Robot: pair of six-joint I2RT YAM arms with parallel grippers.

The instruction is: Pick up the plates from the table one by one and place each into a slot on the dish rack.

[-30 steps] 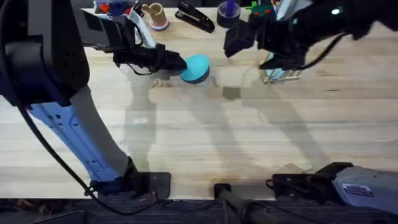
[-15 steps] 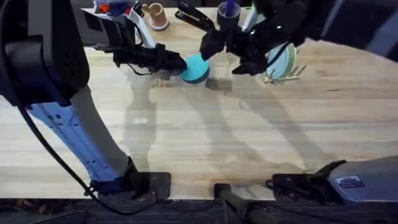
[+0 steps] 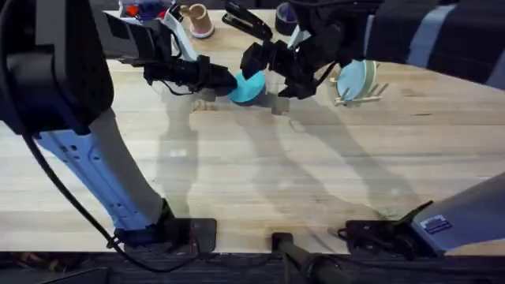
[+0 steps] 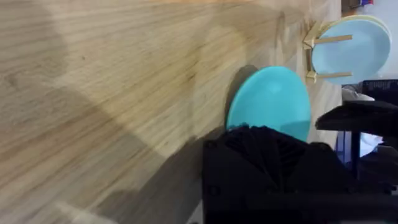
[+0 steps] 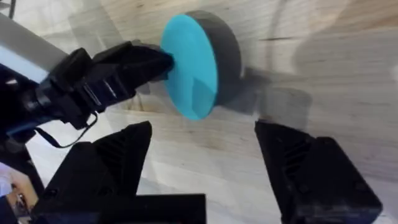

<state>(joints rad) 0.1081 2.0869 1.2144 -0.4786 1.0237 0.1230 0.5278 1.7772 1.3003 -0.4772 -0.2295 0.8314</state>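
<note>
Plates are split between two places as I read it: the pale light-blue plate (image 3: 357,79) stands on edge in the dish rack (image 3: 369,95), off to the far side of my right claw (image 3: 278,72), while the teal plate (image 3: 250,85) sits between my two claws over the table (image 3: 260,181).

Largest thing first: the left arm reaches in from its side, and the left claw (image 3: 221,79) is clenched on the teal plate's near rim, holding it up on edge with its face turned toward the right claw. From the left wrist I see the teal disc (image 4: 268,102) just ahead of the fingers, with the rack and the pale plate (image 4: 349,50) beyond it in the same line.

My right claw (image 5: 202,158) is released, jaws spread wide, and the teal plate (image 5: 189,65) lies straight ahead of it, a short way off and not yet between the fingers. Its flat face is toward me, so its edge runs across my closing line.

I judge this a handover: the right claw is the nearer one to the rack, and it must meet the free rim opposite the left claw's (image 5: 134,65) grip.
</note>
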